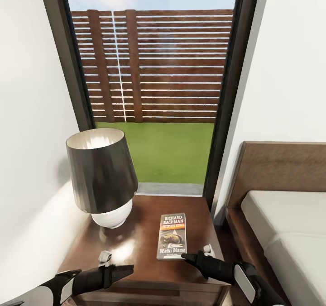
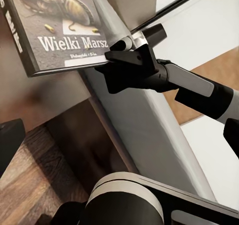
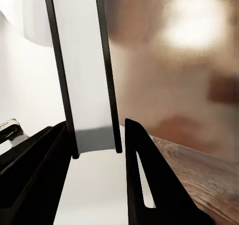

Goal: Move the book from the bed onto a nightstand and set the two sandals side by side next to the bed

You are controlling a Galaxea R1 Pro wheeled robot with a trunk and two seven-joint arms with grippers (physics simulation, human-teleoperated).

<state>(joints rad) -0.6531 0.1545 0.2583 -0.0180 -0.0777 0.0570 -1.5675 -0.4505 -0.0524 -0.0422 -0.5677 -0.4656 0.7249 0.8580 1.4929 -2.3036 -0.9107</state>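
Observation:
The book [image 1: 172, 236], dark-covered with "RICHARD BACHMAN" and "Wielki Marsz" on it, is held in my right gripper above the glossy brown nightstand [image 1: 136, 251], to the right of the lamp. My right gripper [image 1: 192, 255] is at the book's near right corner. In the right wrist view the book's edge [image 3: 84, 60] sits between the gripper's fingers [image 3: 144, 175], which are closed on it. The left wrist view shows the same corner [image 2: 55, 25] beside the right gripper [image 2: 132, 48]. My left gripper [image 1: 129, 267] hovers open over the nightstand's front left. The sandals are out of view.
A dark-shaded lamp [image 1: 102, 179] with a white base stands on the nightstand's back left. The bed [image 1: 290, 224], with its brown headboard, is close on the right. A tall dark-framed window [image 1: 154, 93] is straight ahead, and a white wall runs along the left.

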